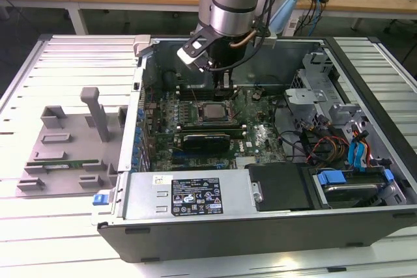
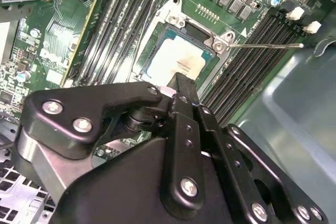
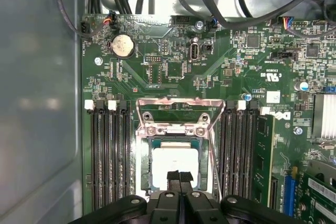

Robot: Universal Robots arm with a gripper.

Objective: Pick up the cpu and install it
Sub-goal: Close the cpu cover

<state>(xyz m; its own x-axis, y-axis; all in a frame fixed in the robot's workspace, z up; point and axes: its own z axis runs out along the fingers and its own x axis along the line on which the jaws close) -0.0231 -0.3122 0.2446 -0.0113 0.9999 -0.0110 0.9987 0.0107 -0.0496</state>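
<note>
The cpu (image 1: 212,111) lies flat in the black socket in the middle of the motherboard (image 1: 260,136), inside the open computer case. In both wrist views its silver top plate (image 2: 178,59) (image 3: 176,162) is framed by the socket's metal bracket (image 3: 176,128). My gripper (image 1: 225,96) hangs just above the board, over the far edge of the socket. Its two black fingers (image 3: 173,178) are pressed together with nothing between them, and their tips (image 2: 182,83) overlap the edge of the cpu in the wrist views. Whether they touch it I cannot tell.
Black memory slots (image 3: 107,153) flank the socket on both sides. A thin metal lever (image 2: 265,45) sticks out beside it. A grey fixture (image 1: 65,141) with a green memory stick (image 1: 65,163) lies at the exterior view's left. Drive bays and blue cables (image 1: 355,154) crowd the right; the case walls (image 1: 189,196) surround the board.
</note>
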